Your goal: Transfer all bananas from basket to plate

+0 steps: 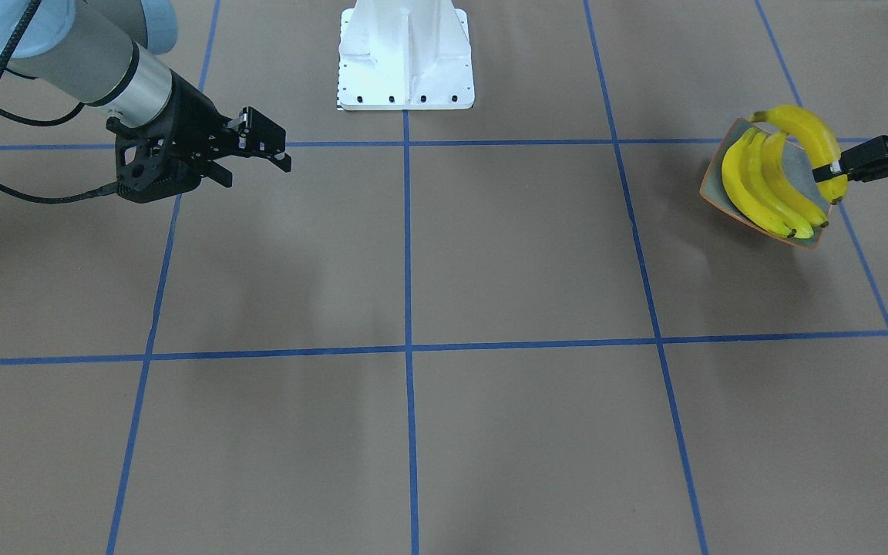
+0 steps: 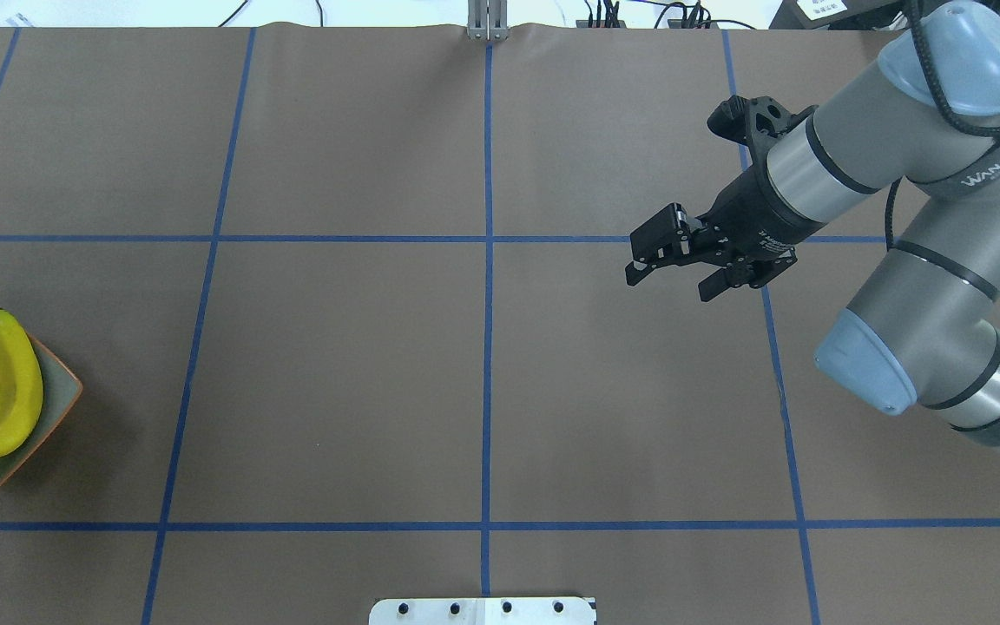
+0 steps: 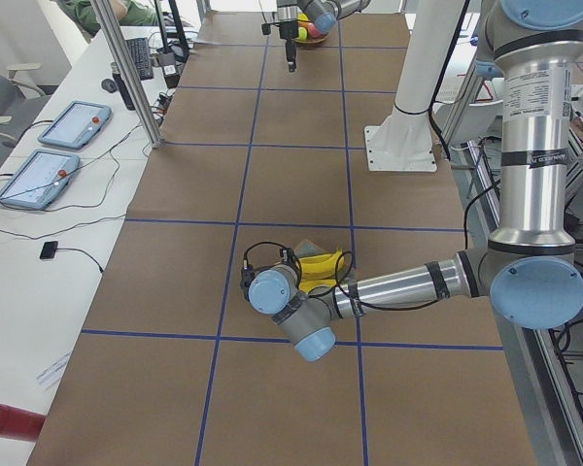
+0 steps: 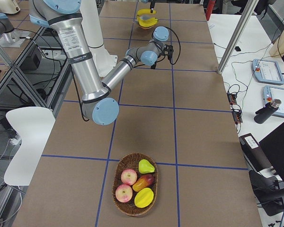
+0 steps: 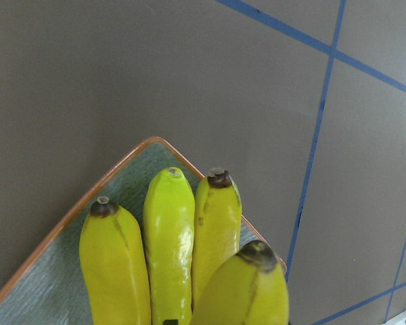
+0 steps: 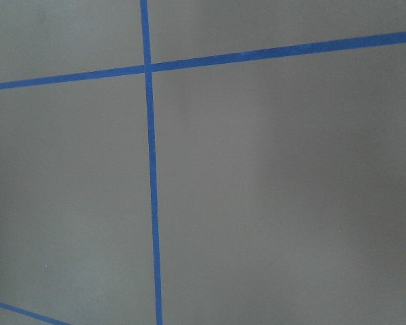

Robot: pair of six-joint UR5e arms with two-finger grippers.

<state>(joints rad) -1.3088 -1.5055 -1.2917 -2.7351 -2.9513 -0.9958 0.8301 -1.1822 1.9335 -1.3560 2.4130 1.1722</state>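
Brown-papered table (image 1: pixel 444 270). You have the left gripper (image 1: pixel 837 169) clamped on one banana (image 1: pixel 806 127) at the plate (image 2: pixel 5 482) rim; other bananas (image 1: pixel 760 189) lie on it. Right gripper (image 2: pixel 669 282) spread, well apart from plate.

Yellow bananas (image 1: pixel 752 185) side by side on grey plate (image 1: pixel 711 185) w/ orange rim

A brown table (image 2: pixel 335 373) gridded with blue tape (image 2: pixel 488 347) fills most views. Along one side runs a white desk (image 3: pixel 19 282) carrying two tablets (image 3: pixel 37 178); a white chair (image 4: pixel 28 137) stands on the other side. Light is even.
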